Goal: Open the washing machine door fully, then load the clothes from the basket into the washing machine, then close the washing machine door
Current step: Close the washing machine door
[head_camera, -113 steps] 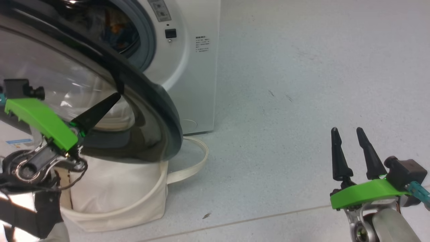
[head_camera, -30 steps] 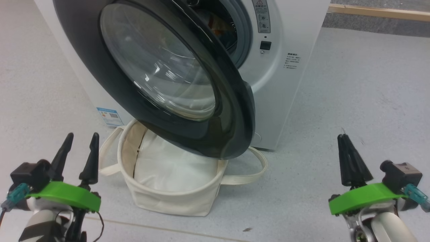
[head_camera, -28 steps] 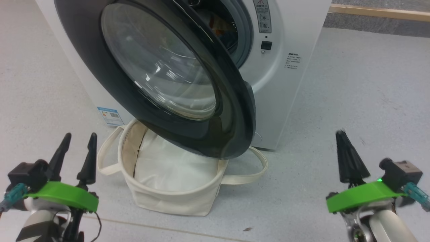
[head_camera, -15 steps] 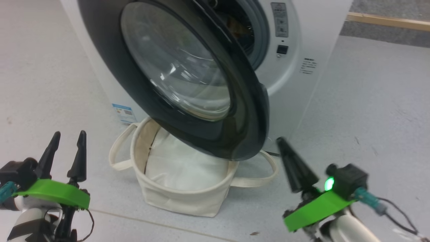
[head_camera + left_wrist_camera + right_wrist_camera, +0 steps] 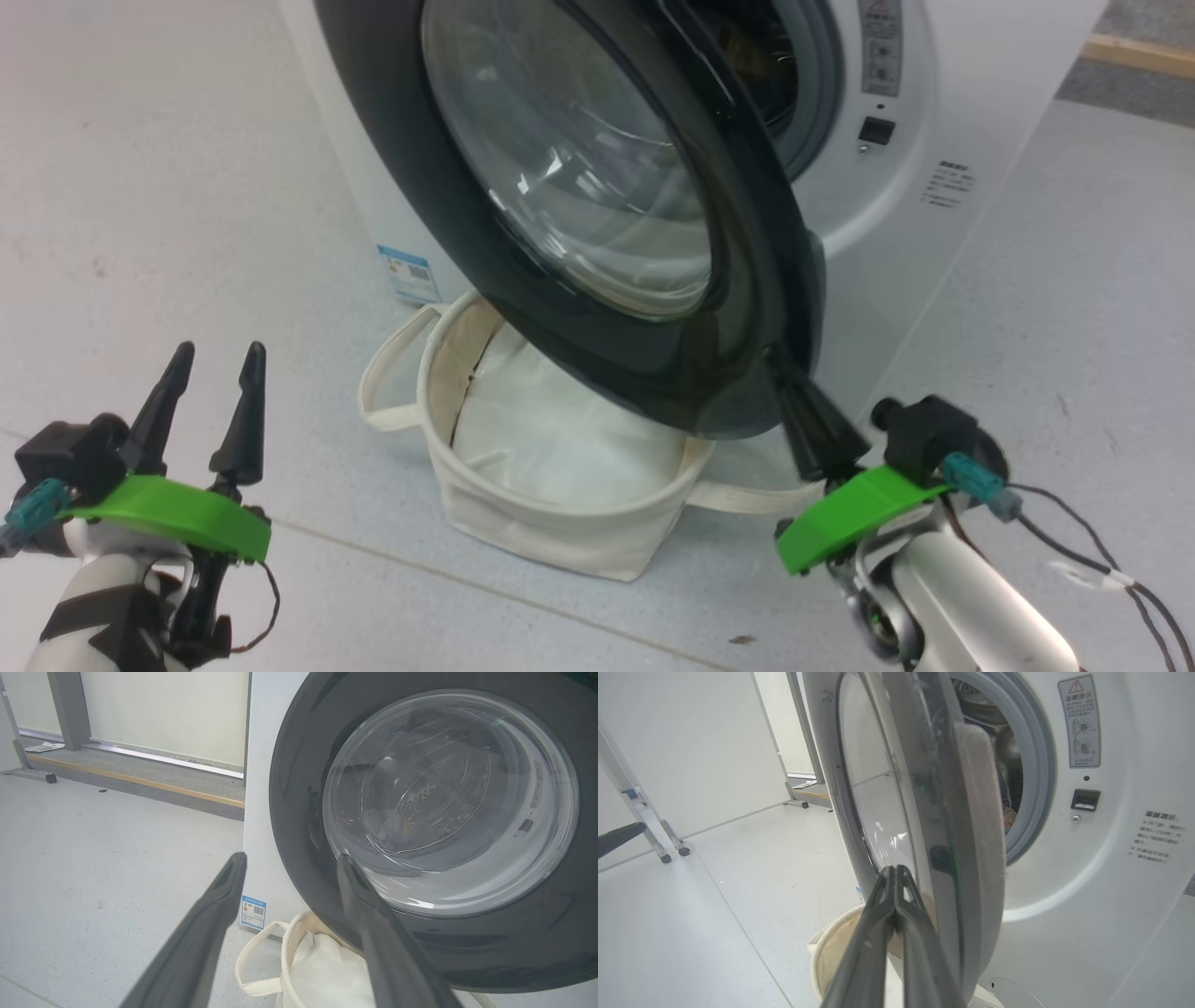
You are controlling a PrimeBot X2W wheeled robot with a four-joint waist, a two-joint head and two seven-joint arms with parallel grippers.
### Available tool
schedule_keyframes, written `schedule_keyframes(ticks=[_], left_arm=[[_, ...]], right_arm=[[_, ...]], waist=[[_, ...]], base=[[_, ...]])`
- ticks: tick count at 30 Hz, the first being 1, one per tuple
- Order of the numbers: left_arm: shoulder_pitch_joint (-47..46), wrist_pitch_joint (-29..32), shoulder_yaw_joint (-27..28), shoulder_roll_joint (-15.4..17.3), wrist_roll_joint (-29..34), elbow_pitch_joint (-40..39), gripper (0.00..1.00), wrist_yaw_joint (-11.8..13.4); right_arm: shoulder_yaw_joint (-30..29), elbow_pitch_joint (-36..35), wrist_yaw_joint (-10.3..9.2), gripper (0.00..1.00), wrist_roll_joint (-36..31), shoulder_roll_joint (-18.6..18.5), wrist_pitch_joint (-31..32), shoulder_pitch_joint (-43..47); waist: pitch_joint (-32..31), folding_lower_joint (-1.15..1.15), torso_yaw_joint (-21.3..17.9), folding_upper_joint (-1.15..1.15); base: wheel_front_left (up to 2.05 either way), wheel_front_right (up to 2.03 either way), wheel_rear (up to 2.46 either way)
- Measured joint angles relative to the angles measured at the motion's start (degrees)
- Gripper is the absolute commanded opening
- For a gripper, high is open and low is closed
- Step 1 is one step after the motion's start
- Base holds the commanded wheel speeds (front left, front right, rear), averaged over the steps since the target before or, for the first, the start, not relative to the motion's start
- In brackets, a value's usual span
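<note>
Right gripper (image 5: 777, 362) had its two dark fingers pressed together with nothing between them, the tips up against the lower free edge of the washing machine door (image 5: 579, 177); whether they touched it could not be told. Left gripper (image 5: 219, 353) stood wide, holding nothing, low and well apart from the door over bare floor.

One washing machine (image 5: 971, 112) was in sight, with one door, which stood partly open, swung out over one basket (image 5: 551, 537) on the floor in front. Only plain white lining showed in the basket, and two loop handles hung from its sides. One blue label (image 5: 408, 273) sat low on the machine's front.

From the left wrist, the door (image 5: 448, 807) faced the camera, and the drum's holes showed through its glass between the spread fingers of the left gripper (image 5: 291, 858). From the right wrist, the door (image 5: 924, 788) was edge-on, with the gap behind it, the grey ring and a small patch of the clothes (image 5: 1010, 812) inside the drum, past the closed right gripper (image 5: 894, 870).
</note>
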Motion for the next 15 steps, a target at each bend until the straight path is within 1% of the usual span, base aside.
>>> schedule_keyframes(ticks=[6, 11, 15], left_arm=[[-0.1, 0.0, -0.5, 0.0, -0.5, 0.0, 1.0, 0.0], [-0.2, 0.0, -0.8, 0.0, -0.5, -0.4, 1.0, 0.0], [-0.4, 0.0, -1.2, 0.0, -0.7, -0.7, 1.0, 0.0]], right_arm=[[-7.6, 4.6, 0.04, 0.0, -5.3, 3.3, 0.0, -0.3], [-11.8, 6.2, 0.04, 0.0, -7.3, 3.9, 0.0, -0.8], [-14.3, 6.8, 0.04, 0.0, -7.9, 4.0, 0.0, -3.2]], waist=[[1.2, 0.0, 1.5, 0.0], [2.2, 0.0, 2.5, 0.0], [3.7, 0.0, 3.0, 0.0]], base=[[0.0, 0.0, 0.0], [0.0, 0.0, 0.0], [0.0, 0.0, 0.0]])
